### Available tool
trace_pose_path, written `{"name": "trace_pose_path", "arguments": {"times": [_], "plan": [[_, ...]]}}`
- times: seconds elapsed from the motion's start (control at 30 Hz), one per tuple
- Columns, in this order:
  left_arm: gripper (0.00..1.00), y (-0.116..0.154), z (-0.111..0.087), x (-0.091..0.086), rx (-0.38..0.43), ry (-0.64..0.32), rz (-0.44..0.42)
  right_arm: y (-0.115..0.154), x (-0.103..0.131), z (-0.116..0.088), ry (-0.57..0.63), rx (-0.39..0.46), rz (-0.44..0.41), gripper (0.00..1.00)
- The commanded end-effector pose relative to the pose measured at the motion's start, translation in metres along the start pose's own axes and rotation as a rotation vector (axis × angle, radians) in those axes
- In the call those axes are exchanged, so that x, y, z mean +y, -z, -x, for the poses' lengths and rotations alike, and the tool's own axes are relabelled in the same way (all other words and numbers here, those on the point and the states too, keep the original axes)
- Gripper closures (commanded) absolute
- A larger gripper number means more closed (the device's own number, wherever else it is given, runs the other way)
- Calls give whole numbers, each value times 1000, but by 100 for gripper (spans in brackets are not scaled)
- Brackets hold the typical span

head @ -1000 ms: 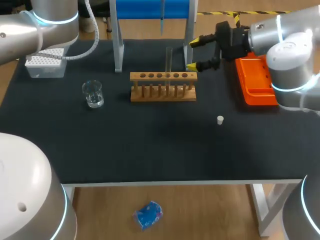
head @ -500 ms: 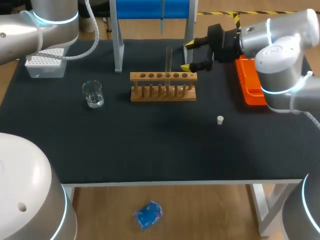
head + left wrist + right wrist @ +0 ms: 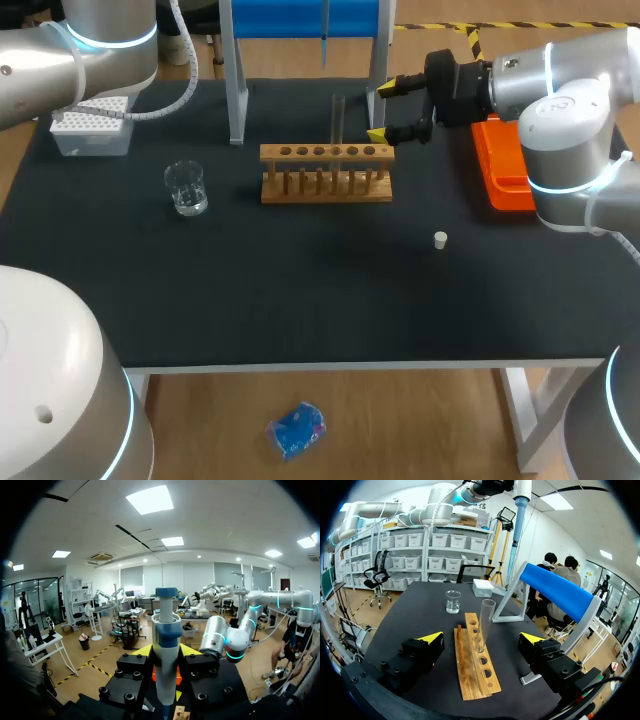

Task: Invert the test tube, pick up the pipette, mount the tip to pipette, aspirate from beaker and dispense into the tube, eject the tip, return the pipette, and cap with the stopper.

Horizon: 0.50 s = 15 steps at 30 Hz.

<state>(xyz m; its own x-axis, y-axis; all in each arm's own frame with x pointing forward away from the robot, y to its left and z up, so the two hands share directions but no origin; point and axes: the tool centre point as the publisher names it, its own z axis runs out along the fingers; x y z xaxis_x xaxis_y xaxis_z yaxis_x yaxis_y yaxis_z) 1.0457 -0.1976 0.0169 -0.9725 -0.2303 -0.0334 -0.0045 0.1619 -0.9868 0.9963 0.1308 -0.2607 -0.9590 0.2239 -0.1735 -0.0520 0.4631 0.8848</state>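
Right wrist view shows our right gripper (image 3: 481, 637) open right of the tube (image 3: 486, 617), leaving room for our left gripper's (image 3: 166, 650) clamped pipette (image 3: 166, 630).

Left wrist view: pipette (image 3: 166, 645) is blocking most of the yellow tips of left gripper (image 3: 165, 656); its lower end is running off the pic. Head view: left arm (image 3: 60, 50) is getting cut by top edge, w/ pipette showing only a thin lower bit. Right arm (image 3: 565, 95) is covering pt of orange tray (image 3: 510, 170). Stopper (image 3: 440, 239) is reading too small for detail.
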Motion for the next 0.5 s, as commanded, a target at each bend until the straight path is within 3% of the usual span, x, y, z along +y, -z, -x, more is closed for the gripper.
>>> {"name": "trace_pose_path", "arguments": {"times": [0.03, 0.27, 0.5], "plan": [[100, -2, -3, -5, -6, 5, 10, 1, -1, 0, 1, 0, 2, 0], [100, -10, -10, -9, -2, 75, 16, 1, -1, 0, 1, 0, 2, 0], [100, -18, -16, -4, 2, 85, -7, 1, -1, 0, 1, 0, 2, 0]]}}
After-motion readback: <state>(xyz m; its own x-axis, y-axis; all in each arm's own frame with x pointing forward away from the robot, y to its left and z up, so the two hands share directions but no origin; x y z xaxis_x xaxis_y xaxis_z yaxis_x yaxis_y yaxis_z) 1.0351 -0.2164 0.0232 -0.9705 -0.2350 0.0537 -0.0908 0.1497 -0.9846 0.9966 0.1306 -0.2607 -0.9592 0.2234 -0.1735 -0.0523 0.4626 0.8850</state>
